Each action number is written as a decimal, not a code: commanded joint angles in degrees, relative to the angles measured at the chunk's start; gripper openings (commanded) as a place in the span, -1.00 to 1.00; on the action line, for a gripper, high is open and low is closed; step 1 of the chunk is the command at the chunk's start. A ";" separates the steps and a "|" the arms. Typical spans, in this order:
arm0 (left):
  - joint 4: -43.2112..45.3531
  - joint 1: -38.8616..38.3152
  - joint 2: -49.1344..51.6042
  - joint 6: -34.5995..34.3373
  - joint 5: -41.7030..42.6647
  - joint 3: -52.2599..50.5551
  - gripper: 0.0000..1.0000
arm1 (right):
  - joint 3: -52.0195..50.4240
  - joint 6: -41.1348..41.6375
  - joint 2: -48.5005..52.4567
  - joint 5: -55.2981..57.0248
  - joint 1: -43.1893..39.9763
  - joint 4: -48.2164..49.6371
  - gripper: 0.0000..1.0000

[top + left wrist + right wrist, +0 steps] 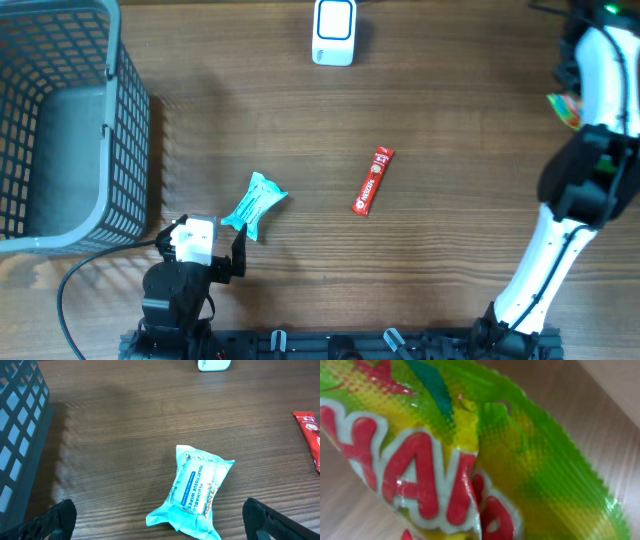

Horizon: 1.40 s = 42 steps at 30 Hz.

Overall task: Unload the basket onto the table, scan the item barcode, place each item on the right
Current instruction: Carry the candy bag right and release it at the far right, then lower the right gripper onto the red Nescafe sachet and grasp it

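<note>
The white-shelled right arm [603, 75] is reaching up along the right edge of the brown wooden worktop [450, 120]; a crinkly yellow-and-green plastic packet with red lettering [470, 450] is filling almost the whole of its wrist view, with wood grain showing behind it; from overhead, a sliver of that packet is peeking out just beside the arm's white link, at the right edge of the worktop; the right jaws are nearly shut and pinching the packet. The white rounded barcode scanner [334, 32] is sitting at the far edge of the worktop, near the middle, well apart from the packet.

The black left arm [178, 295] is sitting low at the near edge, left of centre; the left jaws are standing wide and holding nothing, their black fingertips [57, 520] showing at the two bottom corners of the wrist view; between and just ahead of them, a soft teal pack of flushable wipes [197, 492] is lying tilted on the wood. A slim red stick sachet [373, 181] is lying near the centre, to the right of the wipes and apart from them; a grey plastic lattice basket [130, 140] is standing at the far left corner; a black cable [70, 290] is curving beside the left arm.
</note>
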 commanded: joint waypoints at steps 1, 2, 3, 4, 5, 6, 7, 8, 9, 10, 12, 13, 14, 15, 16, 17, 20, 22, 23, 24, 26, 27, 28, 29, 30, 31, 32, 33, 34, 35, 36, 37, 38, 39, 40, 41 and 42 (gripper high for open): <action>0.11 -0.33 -0.24 0.83 -0.13 -0.35 1.00 | -0.09 -3.98 -1.99 -1.33 -0.33 1.03 0.57; 0.11 -0.33 -0.24 0.83 -0.13 -0.35 1.00 | 0.63 -5.44 -2.32 -2.05 -0.33 1.01 0.93; 0.11 -0.33 -0.24 0.83 -0.13 -0.35 1.00 | 1.97 -6.58 -2.82 -2.78 -0.07 0.61 0.99; 0.11 -0.33 -0.24 0.83 -0.13 -0.35 1.00 | 3.45 -6.29 -3.72 -3.19 0.44 -0.17 1.00; 0.11 -0.33 -0.24 0.83 -0.13 -0.35 1.00 | 4.68 -6.14 -5.14 -5.03 1.25 -0.94 1.00; 0.11 -0.33 -0.24 0.83 -0.13 -0.35 1.00 | 5.22 -6.14 -6.51 -8.00 2.03 -1.49 0.99; 0.11 -0.33 -0.24 0.83 -0.15 -0.35 1.00 | 5.31 -6.19 -9.07 -15.63 3.52 -2.62 0.99; 0.11 -0.33 -0.24 0.83 -0.13 -0.35 1.00 | 5.31 -6.21 -10.73 -21.49 4.72 -4.39 0.99; 0.11 -0.33 -0.24 0.83 -0.13 -0.35 1.00 | 5.31 -6.12 -12.11 -27.34 6.19 -6.56 0.99; 0.11 -0.33 -0.24 0.83 -0.15 -0.35 1.00 | 5.31 -6.21 -13.38 -33.90 8.33 -9.14 0.99; 0.11 -0.33 -0.24 0.83 -0.13 -0.35 1.00 | 5.20 -6.16 -14.05 -45.59 13.18 -16.87 0.99; 0.11 -0.33 -0.24 0.83 -0.13 -0.35 1.00 | 4.61 -6.16 -14.01 -48.72 15.58 -20.63 0.99; 0.11 -0.33 -0.24 0.83 -0.13 -0.35 1.00 | 3.63 -6.27 -13.99 -49.83 17.59 -22.03 0.99; 0.11 -0.33 -0.24 0.83 -0.13 -0.35 1.00 | 1.95 -7.93 -14.01 -50.71 20.46 -22.03 1.00; 0.11 -0.33 -0.24 0.83 -0.13 -0.35 1.00 | 0.26 -7.43 -13.99 -50.03 23.80 -22.03 0.91; 0.11 -0.33 -0.24 0.83 -0.13 -0.35 1.00 | -2.29 -5.95 -13.84 -49.55 27.45 -21.66 0.89; 0.11 -0.33 -0.24 0.83 -0.13 -0.35 1.00 | -11.63 -2.36 -13.84 -45.16 35.93 -17.00 0.98; 0.11 -0.33 -0.24 0.83 -0.13 -0.35 1.00 | -18.88 1.90 -13.81 -43.10 39.41 -11.63 0.99; 0.11 -0.33 -0.24 0.83 -0.13 -0.35 1.00 | -21.55 4.22 -13.81 -41.99 40.35 -9.81 0.81; 0.11 -0.33 -0.24 0.83 -0.13 -0.35 1.00 | -23.93 7.67 -13.81 -40.59 41.33 -8.76 0.66; 0.11 -0.33 -0.24 0.83 -0.13 -0.35 1.00 | -27.63 10.56 -13.81 -40.35 43.10 -5.79 0.50; 0.11 -0.33 -0.24 0.83 -0.13 -0.35 1.00 | -29.79 9.97 -13.81 -40.33 44.15 -1.53 0.50; 0.11 -0.33 -0.24 0.83 -0.13 -0.35 1.00 | -31.26 9.60 -13.81 -40.33 44.78 0.85 0.50; 0.11 -0.33 -0.24 0.83 -0.13 -0.35 1.00 | -32.70 9.51 -13.81 -40.35 45.35 2.93 0.50; 0.11 -0.33 -0.24 0.83 -0.13 -0.35 1.00 | -34.34 9.55 -13.81 -40.33 45.79 4.79 0.50; 0.11 -0.33 -0.24 0.83 -0.13 -0.35 1.00 | -36.46 9.64 -13.81 -40.28 46.16 6.93 0.49; 0.11 -0.33 -0.24 0.83 -0.13 -0.35 1.00 | -39.10 9.79 -13.81 -40.04 46.36 9.79 0.47; 0.11 -0.33 -0.24 0.83 -0.13 -0.35 1.00 | -40.79 9.88 -13.81 -39.45 46.34 11.41 0.44; 0.11 -0.33 -0.24 0.83 -0.13 -0.35 1.00 | -42.60 10.62 -13.81 -38.14 46.23 13.00 0.43; 0.11 -0.33 -0.24 0.83 -0.13 -0.35 1.00 | -43.87 11.06 -13.81 -37.16 46.07 14.10 0.39; 0.11 -0.33 -0.24 0.83 -0.13 -0.35 1.00 | -45.05 11.56 -13.81 -36.09 45.97 15.04 0.34; 0.11 -0.33 -0.24 0.83 -0.13 -0.35 1.00 | -45.88 11.96 -13.81 -35.36 45.97 15.50 0.25; 0.11 -0.33 -0.24 0.83 -0.13 -0.35 1.00 | -46.69 11.91 -13.81 -34.38 45.97 15.72 0.20; 0.11 -0.33 -0.24 0.83 -0.13 -0.35 1.00 | -47.39 12.02 -13.81 -32.76 45.97 15.72 0.17; 0.11 -0.33 -0.24 0.83 -0.13 -0.35 1.00 | -47.87 12.04 -13.81 -31.78 45.99 15.67 0.11; 0.11 -0.33 -0.24 0.83 -0.13 -0.35 1.00 | -48.17 12.04 -13.81 -31.80 45.97 15.69 -0.07; 0.11 -0.33 -0.24 0.83 -0.13 -0.35 1.00 | -48.37 12.07 -13.81 -31.82 45.99 15.69 -0.36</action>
